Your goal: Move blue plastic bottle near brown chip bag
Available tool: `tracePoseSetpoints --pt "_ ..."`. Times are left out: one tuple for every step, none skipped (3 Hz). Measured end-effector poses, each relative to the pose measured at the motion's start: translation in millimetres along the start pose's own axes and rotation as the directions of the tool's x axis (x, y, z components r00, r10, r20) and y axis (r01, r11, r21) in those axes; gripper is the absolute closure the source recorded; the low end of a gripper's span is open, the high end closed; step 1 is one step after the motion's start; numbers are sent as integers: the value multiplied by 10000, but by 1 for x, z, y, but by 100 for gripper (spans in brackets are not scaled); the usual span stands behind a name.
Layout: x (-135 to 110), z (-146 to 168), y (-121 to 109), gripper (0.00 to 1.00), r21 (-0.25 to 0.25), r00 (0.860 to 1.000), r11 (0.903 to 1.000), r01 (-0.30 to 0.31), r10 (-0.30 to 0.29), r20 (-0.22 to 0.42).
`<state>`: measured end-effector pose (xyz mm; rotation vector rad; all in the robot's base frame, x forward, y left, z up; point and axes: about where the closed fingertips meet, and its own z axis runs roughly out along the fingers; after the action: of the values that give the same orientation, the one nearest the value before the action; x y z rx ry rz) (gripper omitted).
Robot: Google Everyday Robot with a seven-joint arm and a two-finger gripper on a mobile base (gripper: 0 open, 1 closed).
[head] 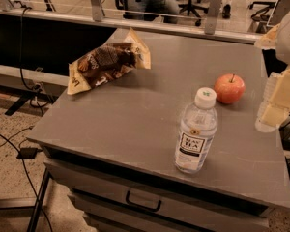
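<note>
**Blue plastic bottle (196, 132) upright at the near right, well apart from the brown chip bag (105, 62)**

At the right edge of the scene the gripper (279, 103) hangs beside the grey table top (135, 124). Only part of it is in view, as pale, blocky pieces, and it is open. It stands apart from everything on the table.

Closest to it, just to its left, a red apple (229, 88) sits on the top with its stem up. Nearer the front and a little further left, the blue plastic bottle stands upright on its base. Its white cap is on and its white label with dark lettering faces the camera. It is near the apple but not touching it, and close to the near edge of the top.

Well to the left and further back, the brown chip bag lies crumpled near the far left corner, dark brown in the middle with tan-yellow edges.

Below the top, a drawer front carries a dark handle (143, 203). Cables (19, 144) trail over the speckled floor at the left.
</note>
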<state>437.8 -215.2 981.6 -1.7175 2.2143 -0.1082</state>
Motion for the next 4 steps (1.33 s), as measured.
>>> tracePoseSetpoints --pt "-1 -2 0 0 12 10000 10000 31 -31 68" --pt "-7 -4 7 0 -271 9981 9995 170 -154 599" --pt "-24 -8 26 0 -939 9834 9933 675 -504 1741" --pt "-38 -7 41 0 -1266 9624 9847 1196 -837 2583"
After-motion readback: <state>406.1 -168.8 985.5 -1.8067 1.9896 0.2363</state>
